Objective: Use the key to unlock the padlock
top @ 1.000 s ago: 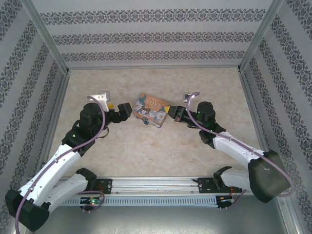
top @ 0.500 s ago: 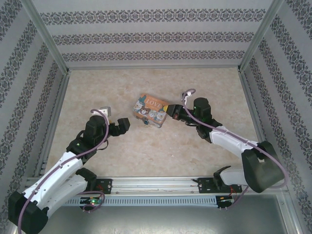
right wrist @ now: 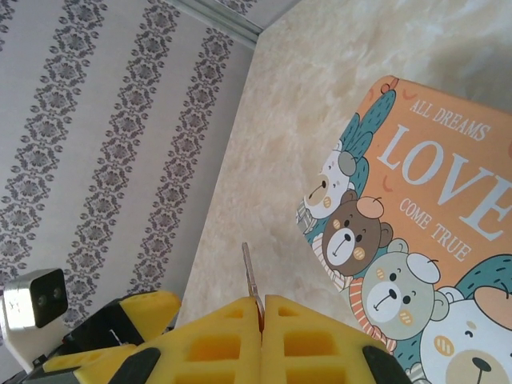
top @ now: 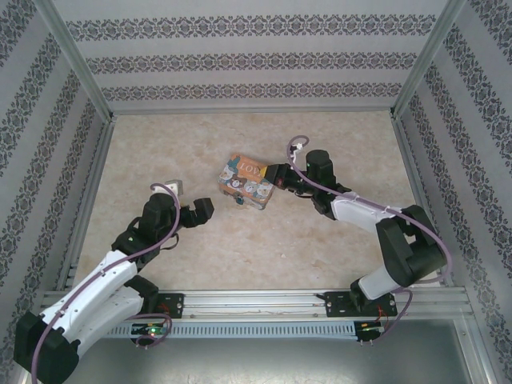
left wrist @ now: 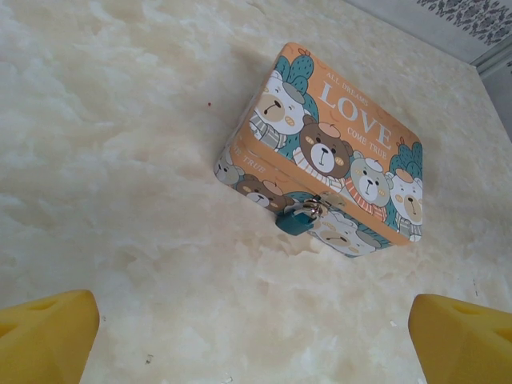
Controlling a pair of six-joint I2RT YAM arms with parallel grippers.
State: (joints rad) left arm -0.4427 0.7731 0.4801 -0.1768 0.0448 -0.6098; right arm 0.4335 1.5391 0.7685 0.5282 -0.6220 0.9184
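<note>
Top view: the left gripper (top: 198,211) and right gripper (top: 277,177) stand on either side of a cartoon tin (top: 246,179) that lies on the marble-patterned table (top: 320,240).

Left gripper: the jaws are spread wide and hold nothing. In the left wrist view the yellow fingertips (left wrist: 46,332) sit at the two lower corners, with bare table between them. The padlock (left wrist: 294,222) lies ahead of this gripper, roughly on its centre line and well apart from the tips. It hangs at the clasp on the tin's (left wrist: 336,156) side wall, the wall that faces the gripper. In the top view the padlock (top: 240,202) is a small dark speck at the tin's near edge.

Right gripper (right wrist: 262,308): the yellow pads are pressed together, pinching the key (right wrist: 250,276). The key is a thin metal sliver that projects straight out from the seam between them. The tin's lid (right wrist: 424,216) lies just beside these tips, ahead and to one side. Whether the key touches the tin cannot be told.
</note>
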